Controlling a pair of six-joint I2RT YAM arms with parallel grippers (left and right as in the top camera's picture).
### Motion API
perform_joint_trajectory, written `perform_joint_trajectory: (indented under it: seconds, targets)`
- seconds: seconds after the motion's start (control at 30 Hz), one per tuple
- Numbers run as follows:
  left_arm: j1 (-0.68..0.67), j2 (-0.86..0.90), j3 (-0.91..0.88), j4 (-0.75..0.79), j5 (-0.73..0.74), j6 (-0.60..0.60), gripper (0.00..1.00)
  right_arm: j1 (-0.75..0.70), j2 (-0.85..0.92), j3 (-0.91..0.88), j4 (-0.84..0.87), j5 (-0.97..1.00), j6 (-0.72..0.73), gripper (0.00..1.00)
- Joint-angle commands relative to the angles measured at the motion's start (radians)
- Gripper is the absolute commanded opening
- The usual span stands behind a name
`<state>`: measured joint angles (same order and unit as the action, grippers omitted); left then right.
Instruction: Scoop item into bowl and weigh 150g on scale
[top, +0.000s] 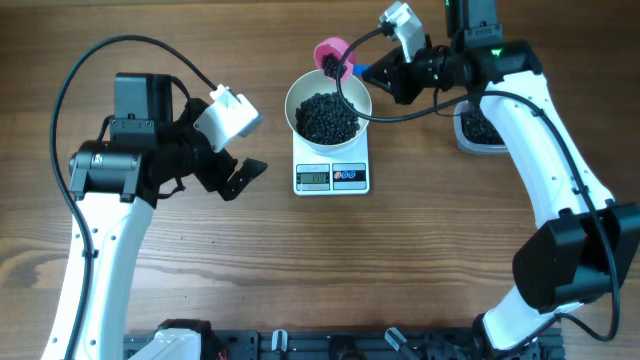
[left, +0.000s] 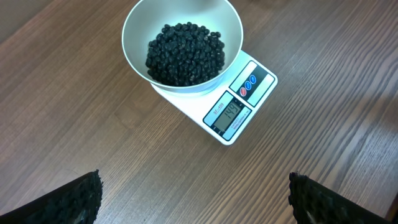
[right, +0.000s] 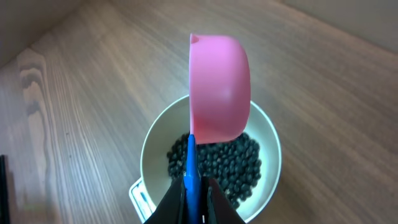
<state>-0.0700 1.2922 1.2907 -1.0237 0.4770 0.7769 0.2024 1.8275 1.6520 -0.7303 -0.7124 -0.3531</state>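
The black beans (top: 328, 118) lie heaped in the white bowl (left: 134, 37), directly below and just ahead of the right pincer (right: 193, 196). The bowl sits centred on the scale (top: 332, 177) so that every added bean registers. The display (left: 231, 113) faces outward, clear of the bowl's rim; it shows a lit figure, but the digits are too small to read with confidence.

Above the far rim of the bowl hangs the pink scoop (right: 221, 87), turned on its side with its mouth facing sideways. No beans can be seen in it from the wrist view, and the overhead view shows only a dark patch at its mouth. The tilt suits tipping the contents out over the heap rather than carrying them. The right pincer is clamped shut on the scoop's blue handle (right: 191, 168), gripping it edge-on so that a roll of the wrist turns the cup.

Behind that pincer, partly under its arm, a clear tub (top: 465, 145) holds the supply of beans, close enough for short trips.

The left pincer (top: 238, 178) is spread wide and holds nothing. It hovers over the bare tabletop (left: 93, 124) with the scale ahead of it, likely parked there so that its camera watches the display.

Judging by the full heap, the weighing looks close to its target.
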Motion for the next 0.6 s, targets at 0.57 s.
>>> perform_joint_trajectory:
  seconds: [0.57]
  targets:
    - [0.0, 0.004, -0.009, 0.002, 0.004, -0.006, 1.0, 0.003, 0.015, 0.017, 0.023, -0.052, 0.05, 0.04]
